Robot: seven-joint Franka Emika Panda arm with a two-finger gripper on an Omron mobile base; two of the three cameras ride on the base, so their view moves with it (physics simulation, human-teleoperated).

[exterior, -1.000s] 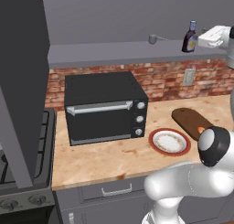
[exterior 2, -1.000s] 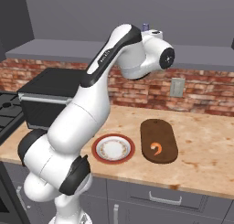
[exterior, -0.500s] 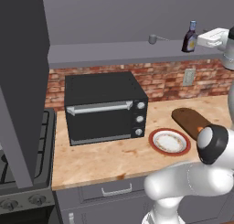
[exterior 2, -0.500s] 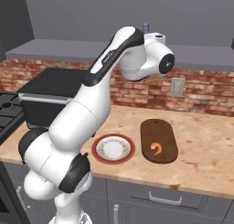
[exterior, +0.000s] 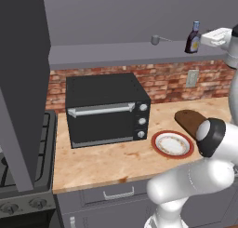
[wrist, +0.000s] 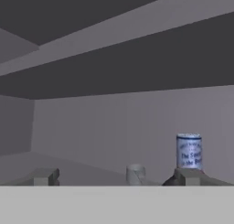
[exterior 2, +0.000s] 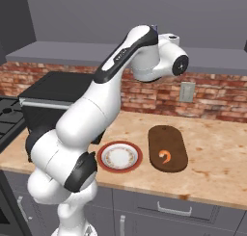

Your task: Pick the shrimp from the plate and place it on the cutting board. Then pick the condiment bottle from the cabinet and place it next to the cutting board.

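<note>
Rendered kitchen, wooden counter [exterior: 111, 162], brick backsplash [exterior: 167, 80], black toaster oven [exterior: 106, 108], stove [exterior: 18, 152], grey drawers [exterior 2: 164, 208], wall cabinet [exterior: 130, 52]

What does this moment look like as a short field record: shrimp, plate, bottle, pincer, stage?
shrimp: lying on the cutting board, shrimp near its middle
plate: the plate sits on the counter left of the board, nothing on it
bottle: the condiment bottle stands upright on the cabinet ledge
pincer: the pincer is open, raised at ledge height beside the bottle, not gripping it
stage: first placement done, bottle not yet picked
</note>
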